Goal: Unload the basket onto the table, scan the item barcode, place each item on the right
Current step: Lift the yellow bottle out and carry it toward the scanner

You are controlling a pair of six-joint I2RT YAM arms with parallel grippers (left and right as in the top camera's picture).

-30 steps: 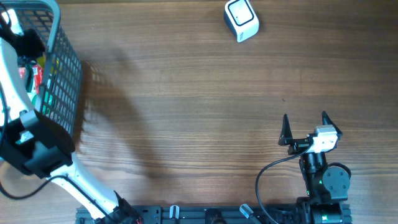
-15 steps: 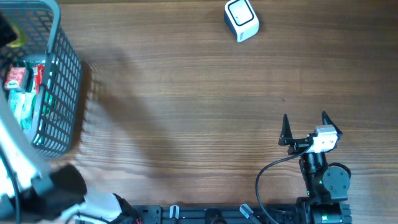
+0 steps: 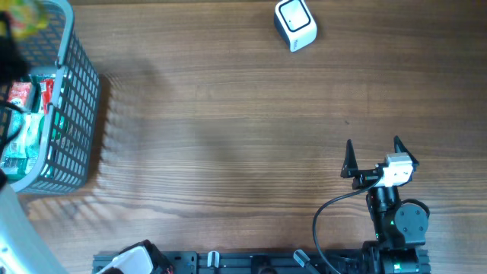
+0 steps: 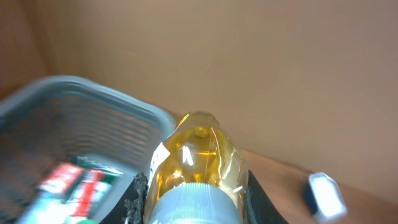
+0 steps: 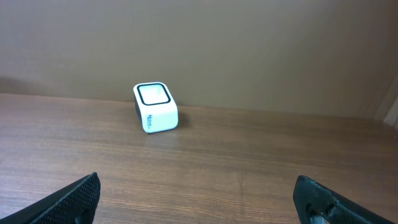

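done: bottle (image 4: 198, 155) is gripped near its cap by the left gripper (image 4: 194, 200), held above the basket (image 4: 81, 87) | left: scanner (image 3: 294, 23), well apart from the basket, is judged not yet reached; barcode unscanned | right gripper (image 3: 373, 146) is kept wide open, empty

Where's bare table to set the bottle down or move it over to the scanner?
Bare table runs from the basket across to the scanner and the open right hand; the strip between those two is clear too. Crowded: inside the basket, full of packets, and the near edge with arm bases and cable.
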